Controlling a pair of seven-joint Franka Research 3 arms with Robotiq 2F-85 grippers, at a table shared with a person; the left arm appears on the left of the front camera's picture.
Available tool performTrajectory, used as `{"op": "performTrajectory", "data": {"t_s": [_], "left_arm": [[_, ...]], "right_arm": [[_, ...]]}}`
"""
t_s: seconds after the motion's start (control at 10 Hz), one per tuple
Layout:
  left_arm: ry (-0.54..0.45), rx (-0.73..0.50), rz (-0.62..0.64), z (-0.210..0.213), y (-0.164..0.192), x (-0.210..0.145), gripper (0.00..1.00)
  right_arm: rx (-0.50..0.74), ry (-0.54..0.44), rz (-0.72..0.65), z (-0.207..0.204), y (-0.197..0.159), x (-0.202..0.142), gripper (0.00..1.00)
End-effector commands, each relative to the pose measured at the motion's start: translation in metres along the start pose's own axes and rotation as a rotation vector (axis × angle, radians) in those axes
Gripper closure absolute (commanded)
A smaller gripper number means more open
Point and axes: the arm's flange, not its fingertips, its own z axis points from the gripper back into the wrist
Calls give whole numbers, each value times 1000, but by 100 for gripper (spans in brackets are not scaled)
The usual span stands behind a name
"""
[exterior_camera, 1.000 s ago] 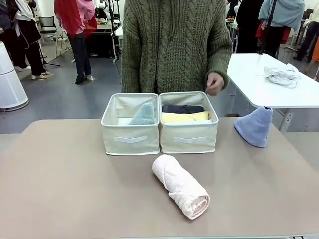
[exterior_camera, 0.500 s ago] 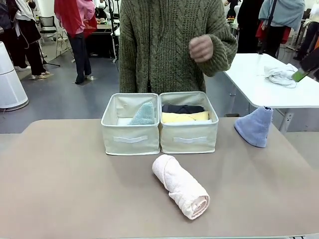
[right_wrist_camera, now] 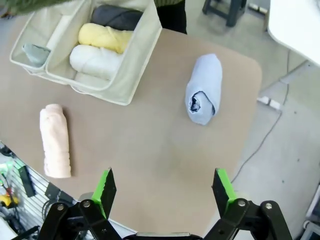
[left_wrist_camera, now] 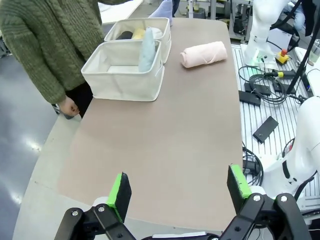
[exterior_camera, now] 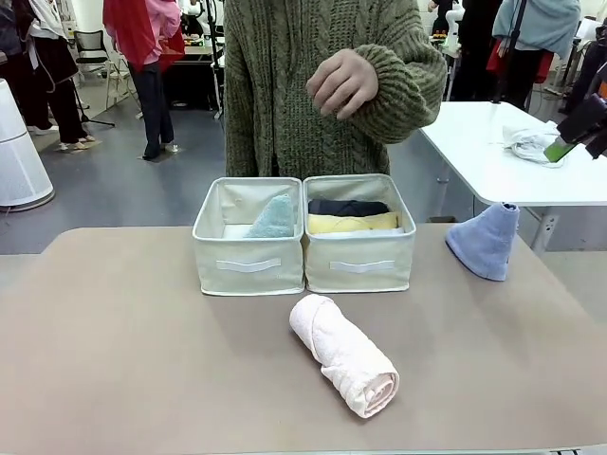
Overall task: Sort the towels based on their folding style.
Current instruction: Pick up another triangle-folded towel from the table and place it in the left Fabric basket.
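Note:
A pink rolled towel [exterior_camera: 343, 368] lies on the table in front of two cream bins. The left bin [exterior_camera: 248, 268] holds a pale green cone towel [exterior_camera: 273, 218]. The right bin [exterior_camera: 360, 268] holds a dark grey roll [exterior_camera: 348, 206], a yellow roll [exterior_camera: 352, 224] and a white roll [right_wrist_camera: 95, 61]. A lavender-blue cone [exterior_camera: 486, 241] rests near the table's right edge. My right gripper [right_wrist_camera: 163, 190] hangs open high above that cone [right_wrist_camera: 204, 89] and shows at the front view's right edge [exterior_camera: 574, 137]. My left gripper [left_wrist_camera: 179, 187] is open over the table's left end, far from the bins [left_wrist_camera: 125, 75].
A person in a green knitted sweater stands behind the bins with one hand [exterior_camera: 343, 81] raised at chest height. A white side table [exterior_camera: 493, 180] at the right carries a whitish cloth bundle [exterior_camera: 536, 142]. Bare tabletop lies left of the pink roll.
The person's hand has risen from beside the right bin to chest height. My right gripper has come into the front view at the upper right. The towels have not moved.

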Motion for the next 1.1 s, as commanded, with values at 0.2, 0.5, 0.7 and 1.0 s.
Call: {"op": "performTrajectory", "data": {"t_s": [0.2,0.5,0.7,1.0], "left_arm": [[-14,21,-3,-2,-1,-1,0],[-14,21,-3,-2,-1,-1,0],[-14,21,-3,-2,-1,-1,0],[-14,21,-3,-2,-1,-1,0]], "right_arm": [[-172,55,-59,-72,6,47,0],[-259,158,-146,-133,-13,63,0],[-250,211,-165,-161,-26,63,0],[-139,237,-175,-187,-45,60,0]]}}
